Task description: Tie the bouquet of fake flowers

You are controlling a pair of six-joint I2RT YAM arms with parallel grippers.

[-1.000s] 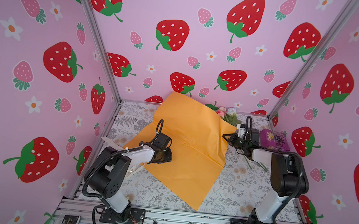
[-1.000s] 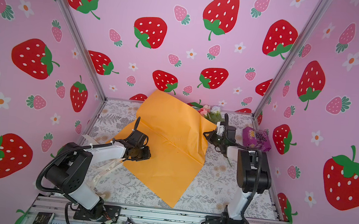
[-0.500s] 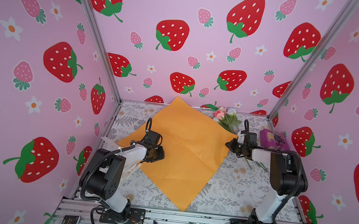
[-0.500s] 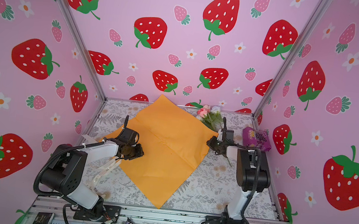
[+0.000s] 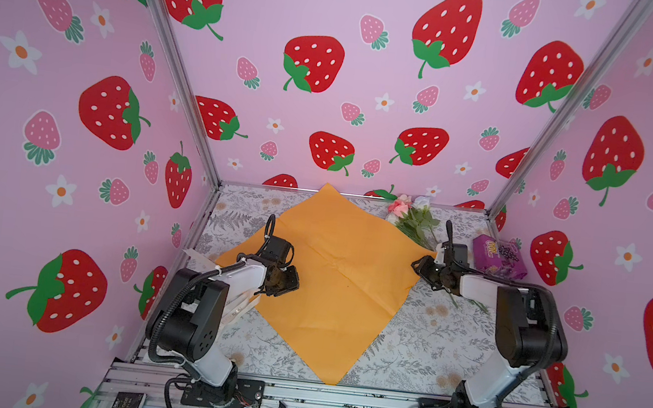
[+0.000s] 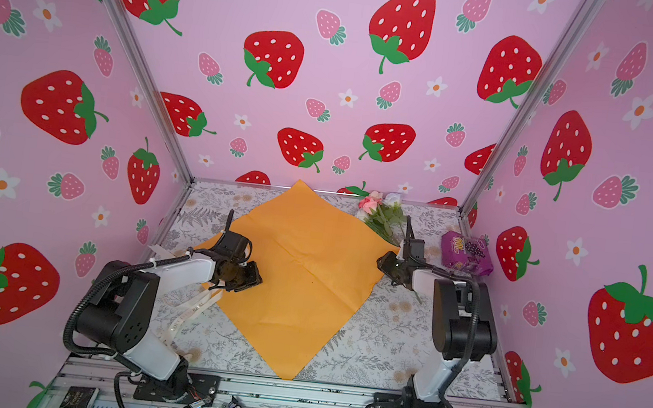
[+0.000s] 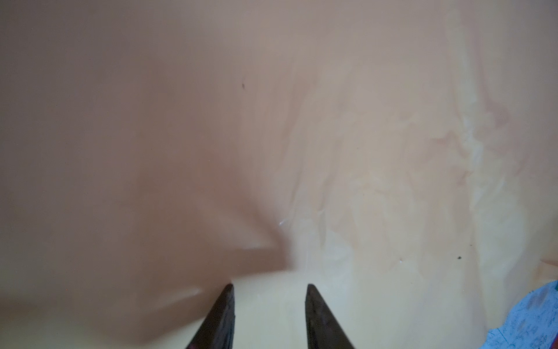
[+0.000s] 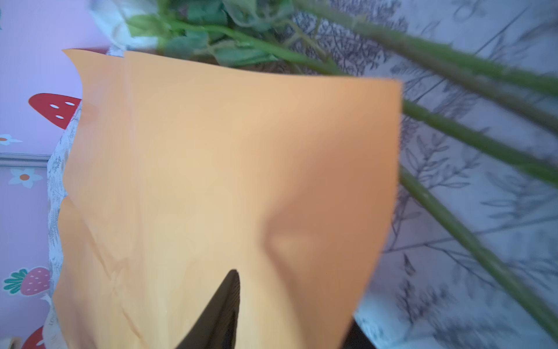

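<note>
In both top views the orange wrapping paper (image 5: 339, 298) lies flat in the middle of the surface (image 5: 426, 342). The fake flowers (image 6: 383, 220) lie far right, stems under its right corner. Left wrist: the left gripper (image 7: 268, 287) sits on the paper, released. Right wrist: the right gripper (image 8: 287, 290) straddles the paper's corner, released.

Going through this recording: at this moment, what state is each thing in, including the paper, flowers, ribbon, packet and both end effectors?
wrapping paper: spread open on the table, creased, wrapped around nothing.
flowers: lying loose at the paper's far right edge, unwrapped, untied.
ribbon: slack on the table by the paper's left edge, tied to nothing.
snack packet: lying at the table's far right, untouched.
left end effector: open, over the paper.
right end effector: open, paper's corner between its jaws.
</note>
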